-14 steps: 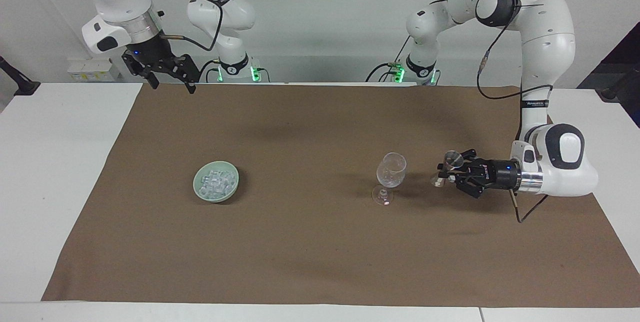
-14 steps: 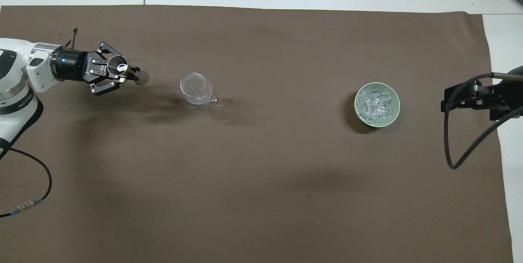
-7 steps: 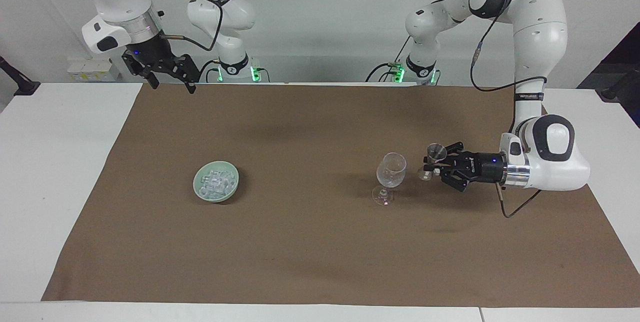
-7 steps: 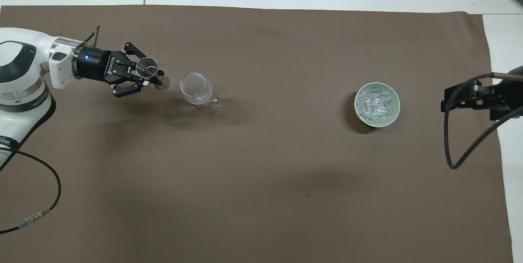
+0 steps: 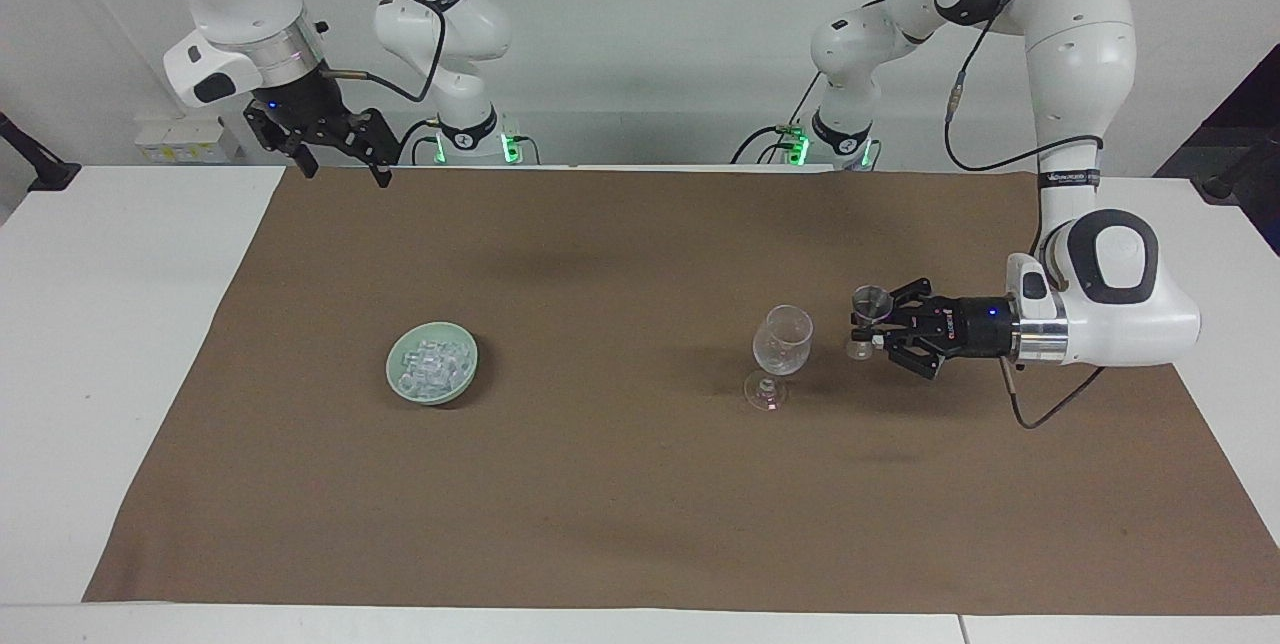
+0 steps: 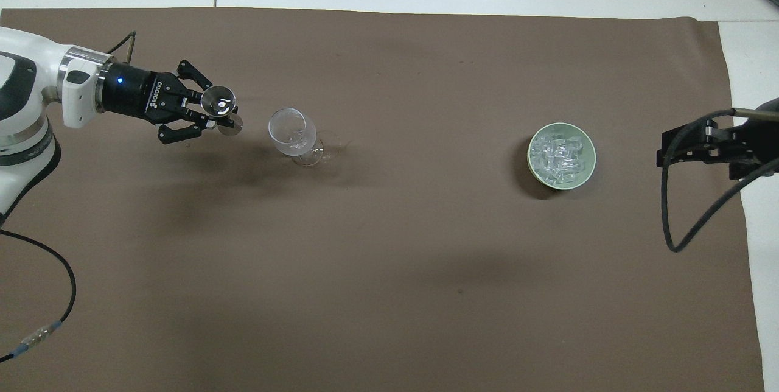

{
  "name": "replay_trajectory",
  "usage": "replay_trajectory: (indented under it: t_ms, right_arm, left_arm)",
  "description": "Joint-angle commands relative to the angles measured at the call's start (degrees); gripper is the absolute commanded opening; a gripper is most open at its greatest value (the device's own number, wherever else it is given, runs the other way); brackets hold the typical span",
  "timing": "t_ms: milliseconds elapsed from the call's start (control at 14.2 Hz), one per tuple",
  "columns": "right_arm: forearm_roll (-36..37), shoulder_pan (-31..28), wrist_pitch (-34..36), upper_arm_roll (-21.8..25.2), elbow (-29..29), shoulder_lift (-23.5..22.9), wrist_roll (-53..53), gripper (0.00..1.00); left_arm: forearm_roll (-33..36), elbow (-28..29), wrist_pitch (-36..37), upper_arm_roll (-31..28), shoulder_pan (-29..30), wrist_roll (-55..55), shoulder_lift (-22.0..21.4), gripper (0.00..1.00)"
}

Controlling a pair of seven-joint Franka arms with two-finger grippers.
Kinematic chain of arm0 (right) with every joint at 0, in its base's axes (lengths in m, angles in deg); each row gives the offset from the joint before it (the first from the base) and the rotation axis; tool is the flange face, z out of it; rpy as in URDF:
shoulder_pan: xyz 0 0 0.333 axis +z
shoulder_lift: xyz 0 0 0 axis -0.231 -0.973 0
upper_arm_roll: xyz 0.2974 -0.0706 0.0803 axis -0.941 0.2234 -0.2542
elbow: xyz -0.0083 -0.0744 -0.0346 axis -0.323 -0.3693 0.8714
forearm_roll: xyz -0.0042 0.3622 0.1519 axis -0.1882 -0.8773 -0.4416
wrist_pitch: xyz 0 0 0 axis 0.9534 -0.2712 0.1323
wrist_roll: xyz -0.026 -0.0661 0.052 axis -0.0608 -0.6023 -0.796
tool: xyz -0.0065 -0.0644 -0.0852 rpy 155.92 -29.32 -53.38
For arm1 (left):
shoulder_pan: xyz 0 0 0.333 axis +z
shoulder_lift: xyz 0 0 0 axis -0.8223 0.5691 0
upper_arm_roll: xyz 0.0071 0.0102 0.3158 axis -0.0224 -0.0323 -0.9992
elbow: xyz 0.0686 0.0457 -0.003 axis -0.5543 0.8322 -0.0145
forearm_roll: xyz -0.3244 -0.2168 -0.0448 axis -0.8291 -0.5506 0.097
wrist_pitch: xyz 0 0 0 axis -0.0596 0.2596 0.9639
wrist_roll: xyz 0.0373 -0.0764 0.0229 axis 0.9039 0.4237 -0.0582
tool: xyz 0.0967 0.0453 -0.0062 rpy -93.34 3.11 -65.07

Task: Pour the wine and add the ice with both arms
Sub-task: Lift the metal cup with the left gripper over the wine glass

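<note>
Plainly, clock hours here are read from above, twelve pointing away from my bases.

1. Count: two grippers, one jigger [image 6: 219, 100], one stemmed glass [image 6: 293, 136], one pale green bowl [image 6: 563, 182], one heap of ice [image 6: 558, 153], one brown mat [image 6: 389, 258].
2. My left gripper [image 5: 868, 329] is clamped tight on the jigger's waist, over the mat, with the glass just beside it at three o'clock, not touching.
3. My right gripper [image 5: 345, 172] waits with fingers spread wide and nothing in them, over the mat's edge at its own end.
4. Since a second ago my left gripper has carried the jigger closer to the glass; glass, bowl and right gripper have not moved.
5. The ice lies in the bowl, well apart from my left gripper at three o'clock and at nine o'clock from my right.
</note>
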Motion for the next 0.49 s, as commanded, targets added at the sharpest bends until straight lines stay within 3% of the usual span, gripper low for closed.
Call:
replay_trajectory:
  t_ms: [0,422]
  right_arm:
    - [-1.1,-1.1,-0.5,-0.5,-0.5,0.7,-1.1,1.00]
    - [-1.1,-1.1,-0.4,-0.5,-0.5,0.7,-1.1,1.00]
  left_arm:
    - [1.5,1.5,-1.4,-1.4,-1.0,-1.6,-3.5,0.00]
    - [1.7,1.7,-3.3,-1.3,-1.9,-2.3,-4.2,0.00]
